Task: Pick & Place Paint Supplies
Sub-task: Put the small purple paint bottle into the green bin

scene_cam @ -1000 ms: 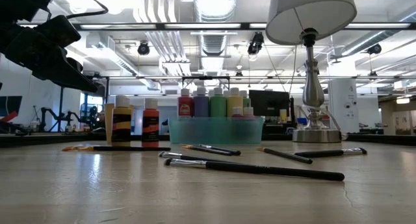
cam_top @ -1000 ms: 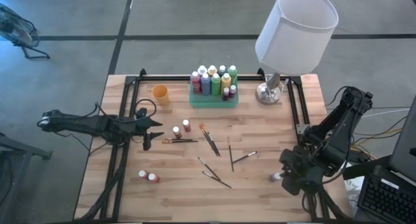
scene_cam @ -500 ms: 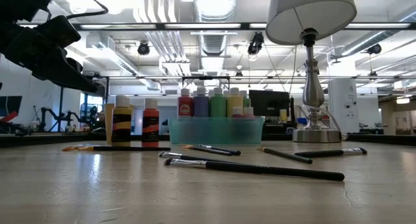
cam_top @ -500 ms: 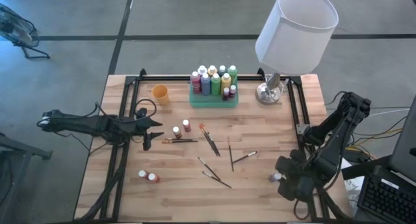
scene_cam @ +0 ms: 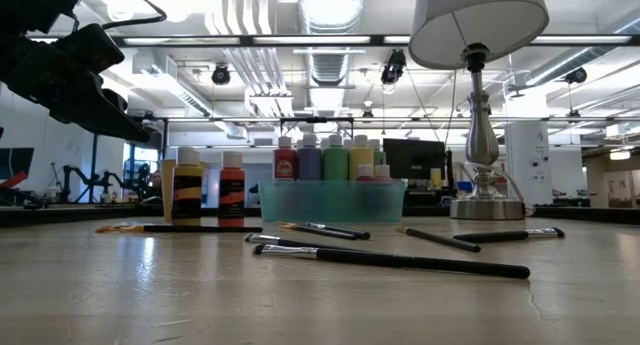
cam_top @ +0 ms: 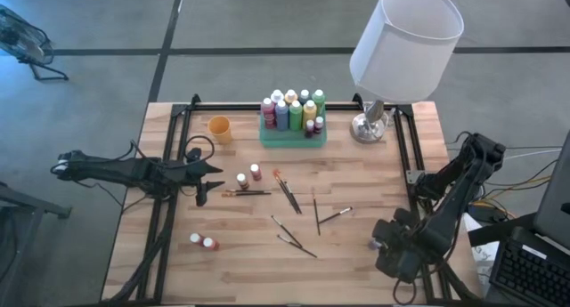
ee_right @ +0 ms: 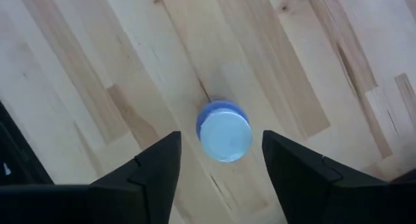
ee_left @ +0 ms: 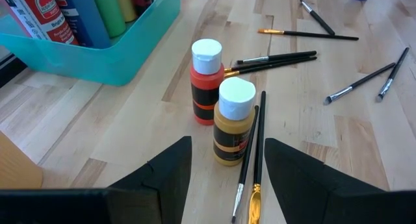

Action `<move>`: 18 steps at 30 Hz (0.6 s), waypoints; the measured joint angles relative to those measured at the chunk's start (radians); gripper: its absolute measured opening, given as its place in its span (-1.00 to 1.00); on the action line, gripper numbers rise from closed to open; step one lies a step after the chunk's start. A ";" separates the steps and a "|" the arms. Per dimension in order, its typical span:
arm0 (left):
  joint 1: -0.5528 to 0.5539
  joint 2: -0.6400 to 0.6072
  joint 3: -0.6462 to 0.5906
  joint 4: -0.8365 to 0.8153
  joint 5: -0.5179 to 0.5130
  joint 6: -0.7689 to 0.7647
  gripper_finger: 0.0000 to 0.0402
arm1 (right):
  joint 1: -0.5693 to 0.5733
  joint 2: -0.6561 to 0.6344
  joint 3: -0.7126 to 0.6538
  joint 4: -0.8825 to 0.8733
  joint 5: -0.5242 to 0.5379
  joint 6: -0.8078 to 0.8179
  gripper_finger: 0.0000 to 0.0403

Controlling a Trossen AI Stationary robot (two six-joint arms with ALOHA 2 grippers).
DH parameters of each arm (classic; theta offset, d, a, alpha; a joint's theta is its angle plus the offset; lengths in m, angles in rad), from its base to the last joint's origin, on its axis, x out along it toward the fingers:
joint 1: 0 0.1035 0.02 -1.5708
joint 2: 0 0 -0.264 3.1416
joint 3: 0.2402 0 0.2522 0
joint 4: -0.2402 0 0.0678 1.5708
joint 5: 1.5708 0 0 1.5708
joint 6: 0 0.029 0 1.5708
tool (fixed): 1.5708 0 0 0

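A blue paint bottle with a pale cap (ee_right: 223,134) stands upright on the table near the right edge, also visible in the high view as the blue bottle (cam_top: 374,244). My right gripper (ee_right: 221,138) hangs open above it, one finger on each side of the cap, touching nothing. My left gripper (ee_left: 227,149) waits open at the table's left, pointing at a red bottle (ee_left: 207,81) and an ochre bottle (ee_left: 233,120) standing beside each other. Several thin brushes (cam_top: 298,209) lie flat mid-table. Two small bottles (cam_top: 202,242) lie near the near-left corner.
A green tray (cam_top: 293,136) full of upright paint bottles sits at the far middle, with an orange cup (cam_top: 219,128) to its left. A lamp with a white shade (cam_top: 405,40) stands on its metal base (cam_top: 370,126) at the far right. Black rails run along both sides of the table.
My right arm has lowered its gripper above the blue bottle. The bottle has stayed where it was. The left arm has kept still.
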 joint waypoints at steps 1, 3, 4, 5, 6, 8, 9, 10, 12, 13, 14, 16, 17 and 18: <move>0.000 0.000 0.000 0.000 0.000 0.000 -0.01 | 0.000 0.002 -0.001 0.001 0.001 0.000 0.06; 0.000 0.000 0.000 0.000 0.000 0.000 -0.01 | -0.001 0.004 -0.006 0.000 0.003 0.001 0.07; 0.000 0.000 0.000 0.000 0.000 0.000 -0.01 | -0.001 0.006 -0.010 0.001 0.004 0.004 0.07; 0.000 0.000 0.000 0.000 0.000 0.000 -0.01 | -0.001 0.008 -0.015 -0.001 0.010 0.008 0.07; 0.000 0.000 0.000 0.001 0.000 0.000 -0.01 | -0.001 0.011 -0.018 -0.004 0.011 0.016 0.07; 0.000 0.000 0.000 0.000 0.000 0.000 -0.01 | -0.001 0.012 -0.026 -0.002 0.011 0.022 0.05; 0.000 0.000 0.000 0.001 0.000 0.000 -0.01 | -0.001 0.011 -0.030 -0.002 0.012 0.023 0.04; 0.000 0.000 0.000 0.001 0.000 0.000 -0.01 | -0.001 0.014 -0.033 -0.003 0.014 0.026 0.03; 0.000 0.000 0.000 0.000 0.000 0.000 -0.01 | -0.001 0.017 -0.042 -0.001 0.014 0.027 0.01; 0.000 0.000 0.000 0.000 0.000 0.000 -0.01 | -0.001 0.017 -0.047 0.000 0.014 0.029 -0.01; 0.000 0.000 0.000 0.001 0.000 0.000 -0.01 | -0.001 0.017 -0.050 0.000 0.014 0.032 -0.02; 0.000 0.000 0.000 0.000 0.000 0.000 -0.01 | -0.001 0.017 -0.060 0.005 0.014 0.042 -0.04; 0.000 0.000 0.000 0.000 0.000 0.000 -0.01 | -0.001 0.017 -0.064 0.003 0.014 0.047 -0.05; 0.000 0.000 0.000 0.000 0.000 0.000 -0.01 | -0.001 0.017 -0.067 0.003 0.014 0.049 -0.06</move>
